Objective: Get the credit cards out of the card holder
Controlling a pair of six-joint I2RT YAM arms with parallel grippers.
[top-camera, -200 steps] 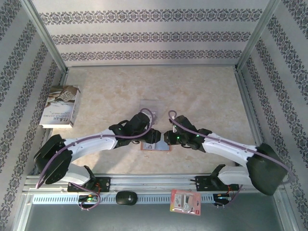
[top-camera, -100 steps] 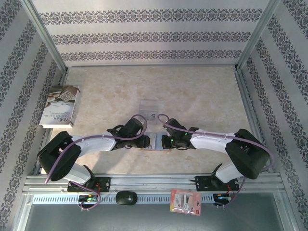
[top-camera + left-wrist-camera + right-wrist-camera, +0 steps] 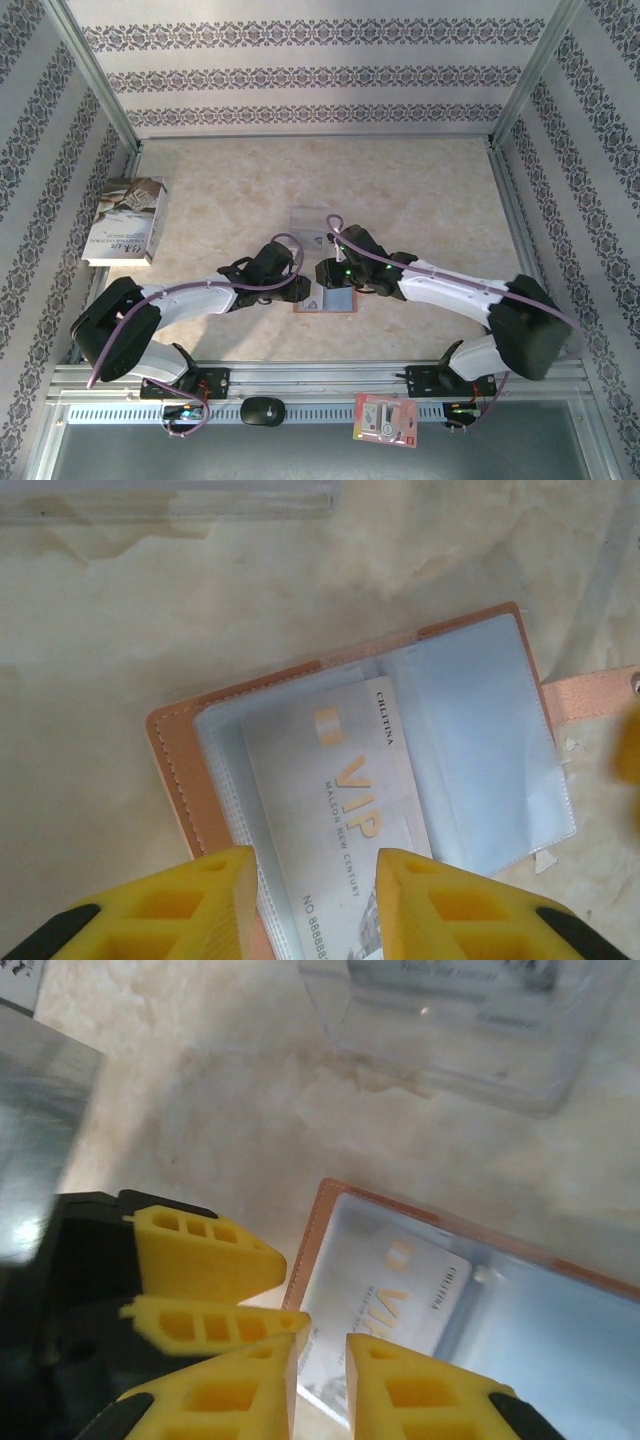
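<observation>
- Near edge: red-and-white packet (image 3: pixel 385 420) lying below the metal rail (image 3: pixel 320 378), with a black oval thing (image 3: pixel 263 410) to its left.
- Card holder (image 3: pixel 338 300) lies open and flat on the table (image 3: pixel 430 190), just past the rail and roughly midway between the two arm bases. Grey-blue lining faces up with an orange-brown leather rim round it, and a strap tab (image 3: pixel 590 692) sticks out of one side.
- Credit card (image 3: pixel 340 800): pale with gold "VIP" print, lying in the holder's lining, lined up with the pockets. How far out it sits, can't tell.
- Left gripper (image 3: pixel 315 905): at the holder's left end, jaws partly apart. The yellow fingers straddle the card from above with nothing clamped. Whether the tips touch, can't tell.
- Right gripper (image 3: pixel 320 1390): in from the right, tips close beside the left gripper's. Jaws are only a narrow slit apart over the card's corner, nothing seen pinched.
- Clear plastic sleeve (image 3: pixel 308 225): just beyond the holder, not touching it.
- Book (image 3: pixel 125 220): far left, by the side wall.
- Patterned wall (image 3: pixel 320 75) at the back.
</observation>
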